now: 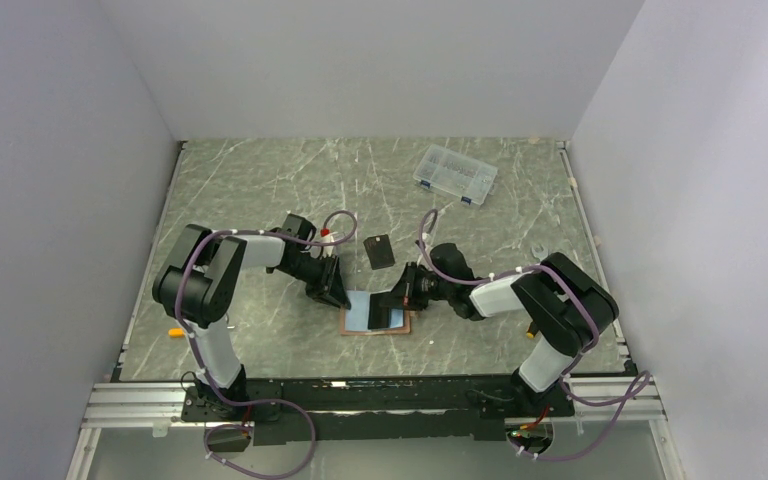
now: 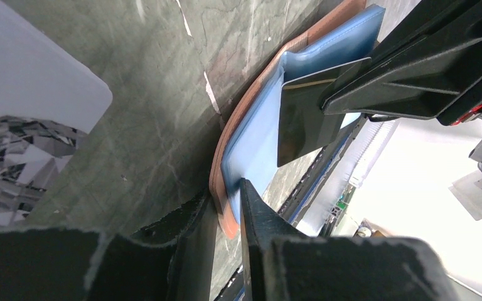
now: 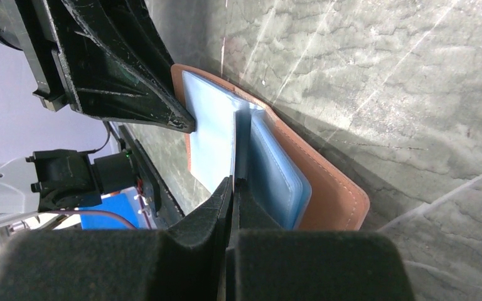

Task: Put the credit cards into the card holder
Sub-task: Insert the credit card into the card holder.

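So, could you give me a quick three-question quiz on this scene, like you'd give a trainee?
1. True or false: the card holder lies open on the table.
2. What is the right gripper holding? A) a credit card B) a coin C) nothing
3. Fill in: the left gripper pinches the card holder by its ____.

Key: 1 true; 2 A; 3 edge.
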